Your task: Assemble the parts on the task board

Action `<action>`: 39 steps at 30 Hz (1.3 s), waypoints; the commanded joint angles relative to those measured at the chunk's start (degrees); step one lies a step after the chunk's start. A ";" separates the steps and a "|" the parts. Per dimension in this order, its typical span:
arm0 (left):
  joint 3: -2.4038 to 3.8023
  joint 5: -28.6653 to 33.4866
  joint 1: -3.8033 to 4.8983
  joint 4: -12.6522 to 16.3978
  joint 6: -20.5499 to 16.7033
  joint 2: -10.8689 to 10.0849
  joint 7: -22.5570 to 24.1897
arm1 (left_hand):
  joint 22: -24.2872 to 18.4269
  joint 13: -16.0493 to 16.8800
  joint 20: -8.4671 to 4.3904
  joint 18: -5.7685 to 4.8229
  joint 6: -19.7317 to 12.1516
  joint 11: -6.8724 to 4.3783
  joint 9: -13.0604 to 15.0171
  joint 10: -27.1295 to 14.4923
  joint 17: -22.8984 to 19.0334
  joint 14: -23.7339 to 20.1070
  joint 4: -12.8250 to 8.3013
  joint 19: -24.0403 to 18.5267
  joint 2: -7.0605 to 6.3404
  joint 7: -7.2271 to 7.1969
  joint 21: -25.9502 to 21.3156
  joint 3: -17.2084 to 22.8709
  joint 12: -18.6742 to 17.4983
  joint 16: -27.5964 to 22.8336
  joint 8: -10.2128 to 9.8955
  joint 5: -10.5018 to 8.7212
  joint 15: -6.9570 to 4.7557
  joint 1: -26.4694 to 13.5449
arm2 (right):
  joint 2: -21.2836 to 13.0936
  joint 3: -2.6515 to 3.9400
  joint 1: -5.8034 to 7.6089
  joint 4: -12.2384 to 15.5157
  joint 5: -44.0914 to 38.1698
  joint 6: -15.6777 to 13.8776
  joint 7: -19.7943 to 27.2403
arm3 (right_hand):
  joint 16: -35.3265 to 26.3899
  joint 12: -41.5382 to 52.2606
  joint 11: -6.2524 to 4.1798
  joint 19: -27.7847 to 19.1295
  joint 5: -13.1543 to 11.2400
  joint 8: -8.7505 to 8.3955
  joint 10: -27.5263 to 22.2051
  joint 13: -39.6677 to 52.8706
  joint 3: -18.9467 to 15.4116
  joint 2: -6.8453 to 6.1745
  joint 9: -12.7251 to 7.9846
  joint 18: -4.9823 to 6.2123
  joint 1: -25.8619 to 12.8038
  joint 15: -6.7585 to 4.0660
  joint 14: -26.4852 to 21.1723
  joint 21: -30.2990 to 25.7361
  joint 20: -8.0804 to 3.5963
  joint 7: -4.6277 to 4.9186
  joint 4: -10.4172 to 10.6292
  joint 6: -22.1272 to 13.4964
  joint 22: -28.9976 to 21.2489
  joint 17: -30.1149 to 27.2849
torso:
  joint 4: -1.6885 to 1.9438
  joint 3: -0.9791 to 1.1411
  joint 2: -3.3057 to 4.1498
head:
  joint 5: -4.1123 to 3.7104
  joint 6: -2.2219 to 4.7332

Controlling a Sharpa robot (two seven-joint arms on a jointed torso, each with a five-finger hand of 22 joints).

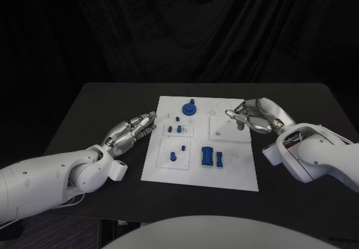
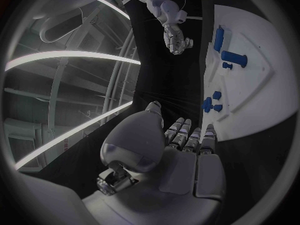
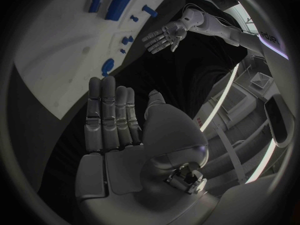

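No text, label, brand, number or sign can be read anywhere, neither on the flat white rectangular task board (image 1: 235,176) nor on the small blue plastic parts (image 1: 207,156) on it.

From the head camera I can roughly make out the shapes of the small blue parts (image 1: 178,127) near the middle of the task board (image 1: 235,176), though they are tiny. The right hand (image 1: 254,115) covers the board's far right corner. The left arm's shoulder end is cut off at the picture's left edge. In my left wrist view the board (image 2: 262,100) runs out past the circle's rim
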 commanded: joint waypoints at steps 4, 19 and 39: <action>0.03 0.32 0.52 0.20 -4.05 0.93 11.29 | -0.36 -0.20 -1.85 -0.76 -2.00 -1.76 -0.17 -0.69 -0.11 -0.11 0.04 -0.23 0.05 -4.64 -0.04 -0.93 -1.00 -0.21 -0.45 -2.61 -2.12 -2.28 | 0.67 -0.01 -0.27 -3.20 16.75 1.40 18.87 | -12.83 -15.66 6.15 -19.83 1.35 -13.31 -15.33 -15.14 -1.49 1.05 -9.02 -3.19 1.54 8.03 -20.13 -10.55 6.25 4.13 0.13 -5.20 -14.94 -9.80 | 0.09 0.27 -1.18 | -0.53 0.00; 0.00 0.01 0.48 -1.46 -3.36 2.53 0.00 | -2.72 -1.96 -5.03 -2.42 -5.65 -7.05 -1.53 -8.26 -0.11 -0.11 -5.06 -1.96 -4.94 -4.03 -1.75 1.87 -8.84 -0.21 -1.77 -12.63 -6.43 -26.98 | 1.23 -0.05 -1.42 -6.22 20.24 6.54 22.49 | -28.01 -29.74 -2.44 -49.79 -8.25 -31.59 -42.86 -31.15 0.64 -0.45 -21.67 -7.45 -22.96 2.01 -49.48 -13.72 3.36 -9.54 -5.01 -29.80 -54.62 -21.34 | -0.27 0.69 -1.88 | -0.26 0.01; 7.47 5.19 1.34 0.64 -28.54 8.54 -5.81 | -2.72 -1.96 -9.68 -8.33 -11.99 -7.05 -1.53 -8.26 -0.11 -0.11 -11.26 -1.96 -11.37 -4.03 -1.75 7.85 -8.84 -0.21 -1.77 -18.62 -6.43 -53.67 | 13.14 11.32 -9.46 -13.89 43.55 -1.32 26.42 | -36.22 -36.36 -7.42 -49.79 -16.21 -38.68 -42.86 -37.07 7.78 -8.57 -21.67 -7.45 -50.23 -5.66 -49.48 -13.72 -3.06 -9.54 -11.67 -36.19 -60.86 -21.34 | -2.99 -1.01 -5.64 | -1.53 12.00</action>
